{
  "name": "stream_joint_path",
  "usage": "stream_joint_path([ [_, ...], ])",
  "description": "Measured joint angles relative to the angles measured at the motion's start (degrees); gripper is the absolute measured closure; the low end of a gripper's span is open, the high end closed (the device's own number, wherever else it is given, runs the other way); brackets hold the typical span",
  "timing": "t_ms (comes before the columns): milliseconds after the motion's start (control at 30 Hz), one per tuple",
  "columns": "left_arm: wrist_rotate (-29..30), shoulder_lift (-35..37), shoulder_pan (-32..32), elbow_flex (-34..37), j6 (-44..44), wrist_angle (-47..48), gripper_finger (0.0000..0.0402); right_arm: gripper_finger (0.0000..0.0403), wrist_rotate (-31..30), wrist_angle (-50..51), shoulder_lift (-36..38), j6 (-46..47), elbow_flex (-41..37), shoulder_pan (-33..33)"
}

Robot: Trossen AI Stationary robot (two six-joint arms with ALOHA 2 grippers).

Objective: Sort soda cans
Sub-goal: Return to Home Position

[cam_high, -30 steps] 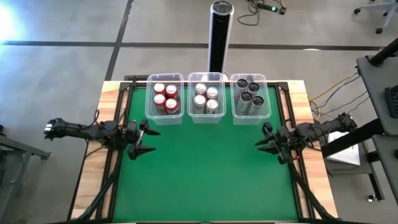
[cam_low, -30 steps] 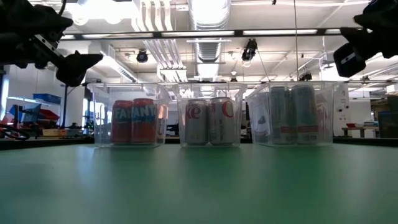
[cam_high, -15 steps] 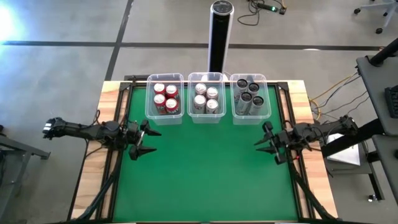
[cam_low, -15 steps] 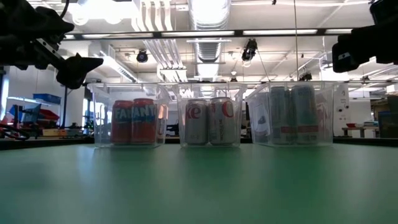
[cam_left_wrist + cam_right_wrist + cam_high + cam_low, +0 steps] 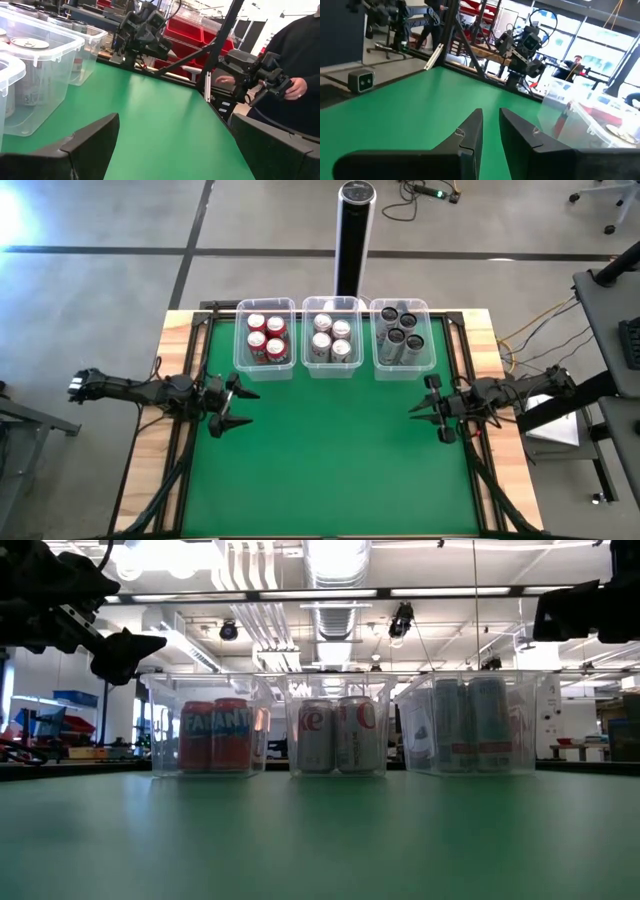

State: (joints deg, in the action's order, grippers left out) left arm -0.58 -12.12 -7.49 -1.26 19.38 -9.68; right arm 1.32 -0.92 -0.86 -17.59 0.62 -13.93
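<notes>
A bare stretch of green mat point(image 5: 330, 470) is seen on the near side of the middle tub point(image 5: 334, 301). Nearer than that tub and off to its left, the left gripper point(image 5: 175, 116) is held above the mat. Its fingers point(image 5: 92, 142) are spread wide and nothing is between them. Nearer than the tub and off to its right, the right gripper point(image 5: 491, 112) is held at much the same height. Its fingers point(image 5: 467, 132) are drawn close, so that only a narrow slit is left between them, and nothing is gripped. Both grippers are pointed inward and are well apart from the middle tub.

The middle tub, of clear plastic, is filled with four silver-white soda cans point(image 5: 331, 337), stood upright. Just beside it on the left, the left tub point(image 5: 240, 345) is filled with four red cans point(image 5: 267, 338), also upright. Just beside it on the right, the right tub point(image 5: 431, 345) is packed with taller dark grey cans point(image 5: 400, 335).

Beyond the middle tub, past the table's far edge, a tall black post point(image 5: 353, 240) is stood. In the left wrist view, a person in a dark sleeve point(image 5: 295, 60) is seen past the right arm, off the table and far from the middle tub.
</notes>
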Motion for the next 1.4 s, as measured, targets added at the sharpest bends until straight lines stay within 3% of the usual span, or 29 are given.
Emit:
stream_joint_path([
  [467, 0.0, -0.2, 0.0, 0.0, 0.0, -0.1, 0.0035, 0.0341, 0.2, 0.0, 0.0, 0.8, 0.0, 0.0],
  [633, 0.0, -0.2, 0.0, 0.0, 0.0, -0.1, 0.0035, 0.0331, 0.0, 0.2, -1.5, -13.5, 0.0, 0.0],
  [700, 0.0, -0.2, 0.0, 0.0, 0.0, -0.1, 0.0035, 0.0328, -1.9, 0.0, -1.6, -14.9, 0.0, 0.0],
  [1067, 0.0, -0.3, -0.1, 0.0, 0.0, -0.1, 0.0035, 0.0339, -2.9, -3.4, -1.5, 8.0, 0.0, 0.0],
  [1400, 0.0, -0.3, -0.1, 0.0, 0.0, -0.1, 0.0035, 0.035, -2.9, -3.6, -1.6, 11.2, 0.0, 0.0],
])
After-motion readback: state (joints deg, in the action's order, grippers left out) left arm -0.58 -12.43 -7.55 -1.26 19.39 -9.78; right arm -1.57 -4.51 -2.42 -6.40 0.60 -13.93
